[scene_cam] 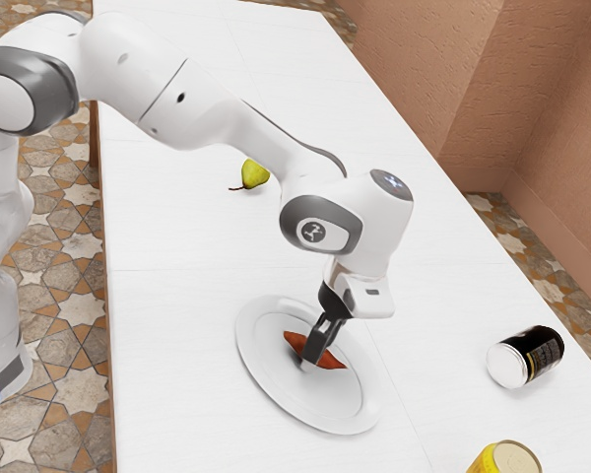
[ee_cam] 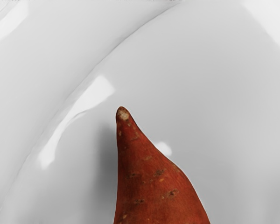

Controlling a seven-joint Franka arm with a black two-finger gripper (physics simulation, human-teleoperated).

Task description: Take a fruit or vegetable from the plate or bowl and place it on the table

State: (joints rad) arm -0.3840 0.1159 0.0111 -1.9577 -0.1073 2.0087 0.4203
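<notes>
White, smooth and faintly seamed, the table [scene_cam: 187, 325] crosses a room with a patterned stone-tile floor [scene_cam: 49, 424] and a rough terracotta-coloured wall [scene_cam: 424, 79]. Taking the round, glossy white plate [scene_cam: 261, 389] as a clock face, twelve at the exterior view's top, that wall rises toward one o'clock. Rust-orange and tapered, the sweet potato [scene_cam: 330, 361] is at the plate, its length running from ten to four, and the wrist view shows its pointed end and pale scars on the skin. My black two-finger gripper [scene_cam: 313, 361] is down at its middle; whether its jaws are spread or pinching it, I cannot tell. Well apart from the plate are a yellow-green pear [scene_cam: 255, 174] with a dark stem between eleven and twelve, a black cylindrical can [scene_cam: 542, 353] on its side at three, and a yellow can [scene_cam: 487, 461] at four. White tabletop stretches between rim and pear, and from rim to the table's straight edge at nine.
</notes>
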